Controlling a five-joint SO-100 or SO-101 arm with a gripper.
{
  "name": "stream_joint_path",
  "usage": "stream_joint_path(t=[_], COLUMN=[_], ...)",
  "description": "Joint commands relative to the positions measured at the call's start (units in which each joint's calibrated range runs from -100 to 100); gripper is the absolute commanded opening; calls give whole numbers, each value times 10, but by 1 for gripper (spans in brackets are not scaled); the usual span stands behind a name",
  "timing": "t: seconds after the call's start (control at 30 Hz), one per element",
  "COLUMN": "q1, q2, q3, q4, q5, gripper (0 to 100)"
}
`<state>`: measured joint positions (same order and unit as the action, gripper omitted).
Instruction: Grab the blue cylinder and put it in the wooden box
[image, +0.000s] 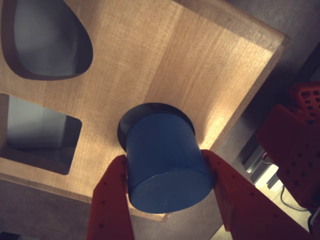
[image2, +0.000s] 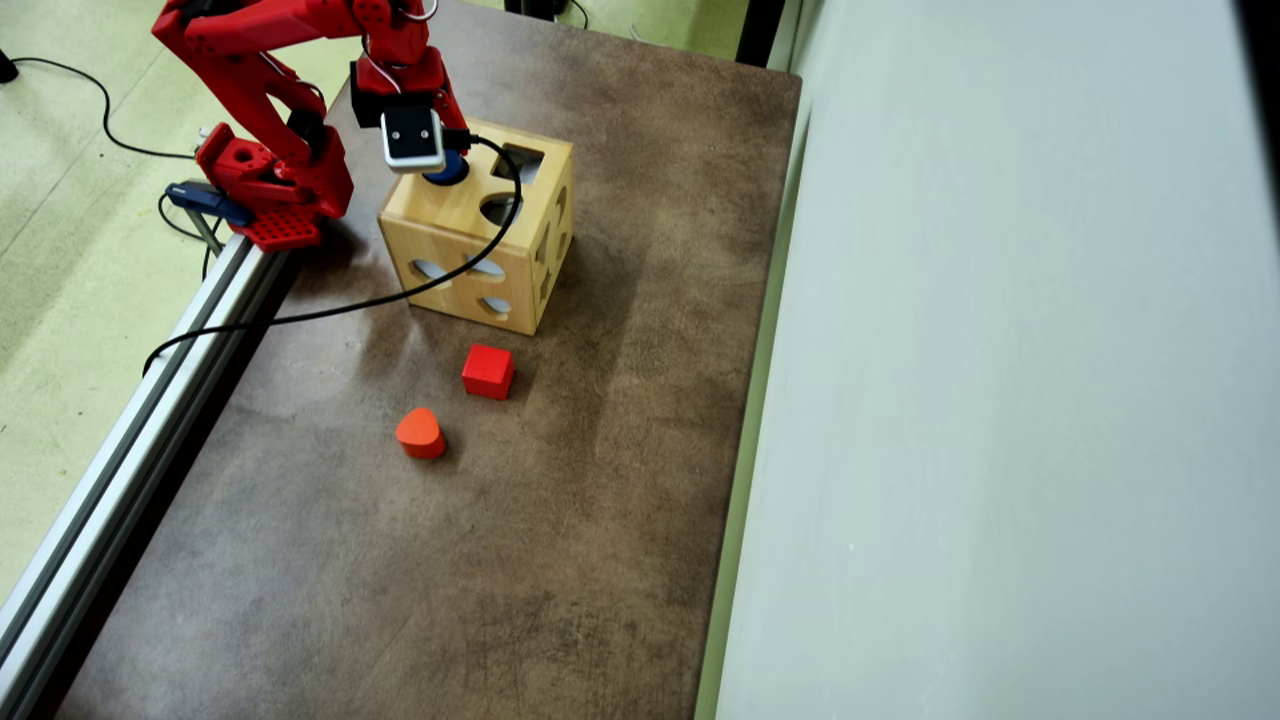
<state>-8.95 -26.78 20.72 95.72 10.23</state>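
A red two-finger gripper (image: 167, 185) is clamped on a small, short, dark blue cylinder block (image: 167, 167), one finger pressed to each side of its curved wall. The wrist view shows the flat circular end facing the camera and the far end sitting at a round hole (image: 131, 116) in the top of a large, light-coloured wooden box (image: 200, 65). The cylinder appears partly started into that hole, though how deep it sits cannot be told.

Also in the top of the box are a rounded-triangle hole (image: 45, 37) and a square hole (image: 37, 132), both beside the round one. In the overhead view the red arm (image2: 290, 60) reaches over the box (image2: 470, 255), and only a sliver of blue (image2: 450, 170) shows beneath the wrist camera.

On the brown table (image2: 550, 550), in front of the box, lie a red cube (image2: 488, 371) and, a little farther from the box, an orange-red rounded-triangle block (image2: 420, 433).

The cylinder looks rigid, smooth and probably light. Its painted curved surface may be slippery, so a grip across the middle of the wall, as here, seems best. It likely fits the hole closely and must stay in line to drop through.
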Motion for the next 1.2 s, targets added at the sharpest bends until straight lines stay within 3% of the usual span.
stream_joint_path(t=[0.0,0.13,0.43,1.17], q1=[0,0,0,0], q2=[2,2,2,-26], q3=[-2,-2,-1,-12], q4=[-5,-5,-5,2], q5=[0,-1,-2,-2], gripper=[2,5,26,27])
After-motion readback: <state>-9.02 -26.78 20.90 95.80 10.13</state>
